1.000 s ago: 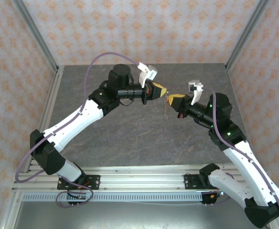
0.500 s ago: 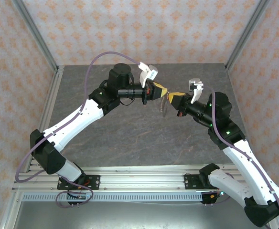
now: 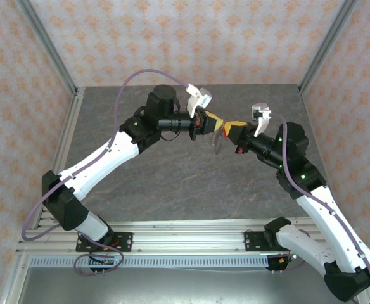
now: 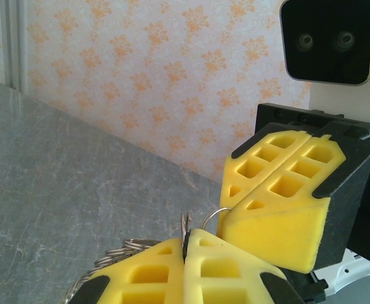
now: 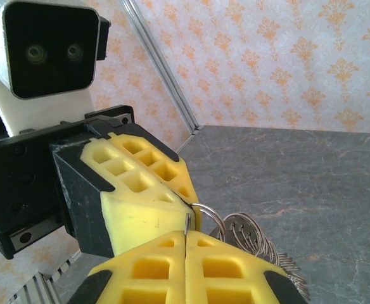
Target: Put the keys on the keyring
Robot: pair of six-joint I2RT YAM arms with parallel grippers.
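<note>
Yellow foam pads of the left hand are pressed flat together, clenched on thin metal wire that stands up from their seam. The right hand is clenched the same way, with a sliver of metal rising from its seam. The two hands meet tip to tip in mid-air, well above the counter, touching or very nearly so. The left hand points right and the right hand points left.

A small round wire loop arcs across the join from one seam to the other hand's pad. It belongs to the keyring, which both hands appear to nip. The rest of the keyring, stacked grey coils with a toothed fringe, hangs just beyond the pads on the far side. From above it shows as a thin grey strand dangling below the meeting point, clear of the counter.

No red key shows at the join in the wrist views.

Each wrist view looks straight at the other hand's black camera. Orange-patterned walls close off the back and sides.
</note>
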